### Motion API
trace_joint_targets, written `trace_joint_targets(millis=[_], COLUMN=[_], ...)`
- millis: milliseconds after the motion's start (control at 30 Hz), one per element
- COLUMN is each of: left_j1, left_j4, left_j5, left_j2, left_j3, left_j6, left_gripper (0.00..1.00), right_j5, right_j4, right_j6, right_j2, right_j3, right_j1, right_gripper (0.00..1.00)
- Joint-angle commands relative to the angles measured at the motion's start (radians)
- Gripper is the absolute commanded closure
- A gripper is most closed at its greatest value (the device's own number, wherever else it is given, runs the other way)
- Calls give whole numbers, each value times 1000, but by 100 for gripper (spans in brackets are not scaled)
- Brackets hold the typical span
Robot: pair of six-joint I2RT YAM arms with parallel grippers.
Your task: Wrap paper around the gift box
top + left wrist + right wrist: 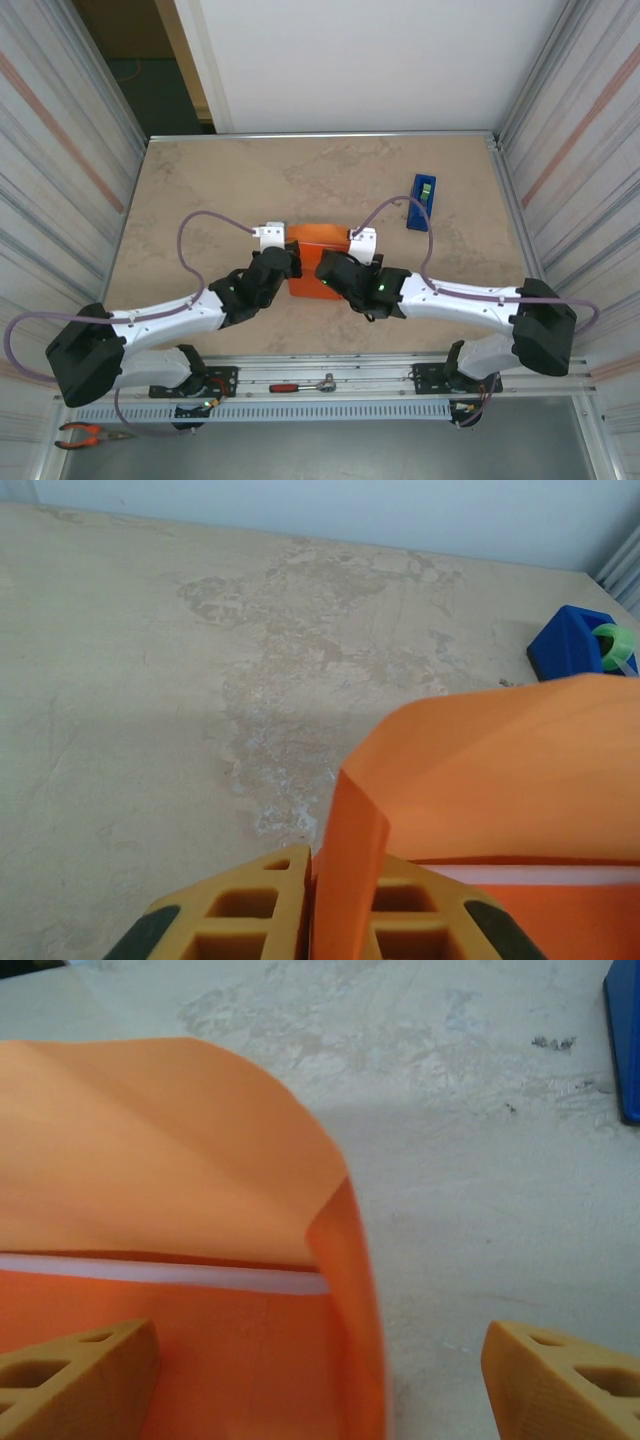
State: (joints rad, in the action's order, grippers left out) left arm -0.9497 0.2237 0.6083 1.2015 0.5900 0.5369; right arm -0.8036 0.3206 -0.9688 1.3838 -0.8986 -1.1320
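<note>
Yellow left fingers (290,875) at the bottom of the left wrist view are pressed nearly together, pinching an upright fold of the orange paper (500,770). Blue tape dispenser (575,645) is seen well apart on the worktop (150,680). White strip (520,873) under the flap: box edge or paper underside, cannot be told.

Right wrist view: right fingers (560,1380) are spread wide. The paper's folded corner stands between them, nothing gripped.

Top view: both arms are brought together over the folded paper at mid-worktop. The gift box is judged to be hidden inside the fold.

Risk: the flap is held by one pinch only, so a slip would likely let the fold spring open. If the right fingers are closed off-centre, the paper may be creased or torn, or the box shoved out of the wrap.
</note>
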Motion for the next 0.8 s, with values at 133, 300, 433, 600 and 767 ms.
trace_joint_targets(millis=[133, 300, 433, 600, 767], left_j1=[12, 194, 290, 282, 181], left_j4=[-1, 82, 52, 35, 69], left_j5=[-9, -372, -546, -600, -495], left_j2=[-40, -179, -276, -340, -358], left_j3=[4, -39, -47, -89, -157], left_j6=[-52, -119, -149, -176, -193], left_gripper=[67, 47, 35, 32, 31], right_j5=[3, 60, 95, 114, 117], right_j4=[21, -46, -83, -110, -118], right_j6=[28, 89, 117, 129, 120], right_j2=[26, -13, -17, -14, -19], right_j3=[23, 66, 87, 109, 127], right_j1=[42, 71, 80, 71, 56], right_gripper=[27, 28, 28, 27, 28])
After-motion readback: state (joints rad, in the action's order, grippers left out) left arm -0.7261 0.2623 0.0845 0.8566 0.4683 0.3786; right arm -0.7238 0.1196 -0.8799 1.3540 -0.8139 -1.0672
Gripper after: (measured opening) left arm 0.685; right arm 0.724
